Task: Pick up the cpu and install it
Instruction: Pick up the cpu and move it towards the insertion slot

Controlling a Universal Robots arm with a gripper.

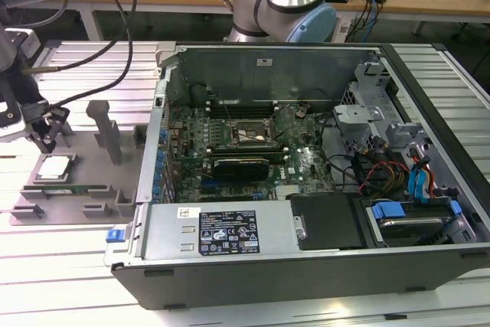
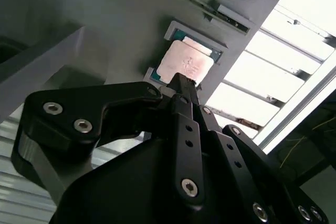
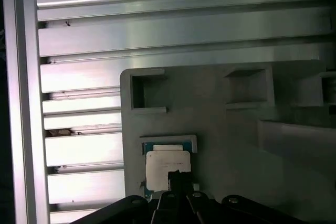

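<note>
The cpu (image 1: 55, 167) is a small silvery square chip with a thin green rim. It lies flat in a recess of the grey tray (image 1: 96, 160) at the exterior view's left. Both wrist views show the cpu (image 2: 186, 62) (image 3: 160, 167) in that recess. My gripper (image 1: 46, 140) hangs just above it, and its black fingers meet in a narrow tip (image 2: 181, 81) (image 3: 178, 176) over one edge of the chip. The fingers look shut with nothing between them. The black socket frame (image 1: 249, 134) sits on the motherboard inside the open computer case.
A long green memory stick (image 1: 73, 188) lies on the tray beside the cpu. Grey upright posts (image 1: 107, 132) stand on the tray. The open computer case (image 1: 306, 181) takes up the middle, with cables and drive bays on the exterior view's right. The arm's base (image 1: 283, 5) stands behind the case.
</note>
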